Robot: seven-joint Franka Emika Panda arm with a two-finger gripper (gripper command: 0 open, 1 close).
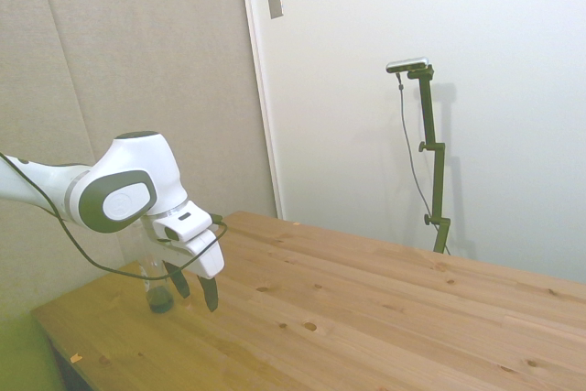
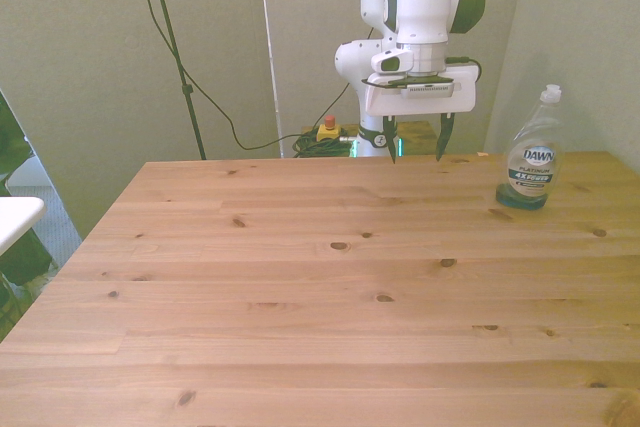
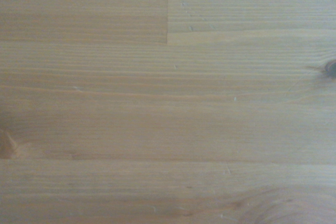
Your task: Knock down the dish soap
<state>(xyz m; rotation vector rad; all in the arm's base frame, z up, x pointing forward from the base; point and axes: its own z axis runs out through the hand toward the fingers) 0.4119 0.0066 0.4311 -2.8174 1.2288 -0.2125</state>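
Soap bottle, the dish soap (image 2: 531,159), is seen upright near the bench (image 2: 300,287) far edge, at about three o'clock from the gripper (image 2: 416,148) in the front view, well apart; the jaws are held spread, grasping nothing, presumably because a sideways push is needed.

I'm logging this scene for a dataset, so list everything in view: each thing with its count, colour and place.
dish soap: one, clear bottle with dark green-blue liquid at its base, upright near the table's far edge at the front view's right.
table: one, light wood with knots, fills the wrist view.
red-and-yellow button box: one, on a raised stand behind the table.
gripper: one, white body, dark fingers, open, hovering above the table's far edge, apart from the bottle.
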